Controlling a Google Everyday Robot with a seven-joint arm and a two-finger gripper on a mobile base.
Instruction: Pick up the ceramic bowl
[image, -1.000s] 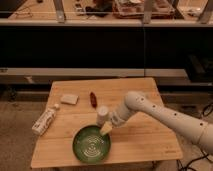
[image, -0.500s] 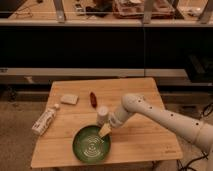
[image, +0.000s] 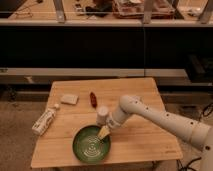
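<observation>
Your gripper (image: 103, 133) sits at the bowl's (image: 91, 145) far-right rim; whether it pinches that rim, you cannot tell. The bowl rests unlifted on the table (image: 140, 135).

- The bowl (image: 91, 144) is round, green ceramic, with pale concentric rings inside.
- It sits upright near the front edge of the table, left of centre.
- The gripper (image: 103, 132) hangs over the bowl's far right rim.
</observation>
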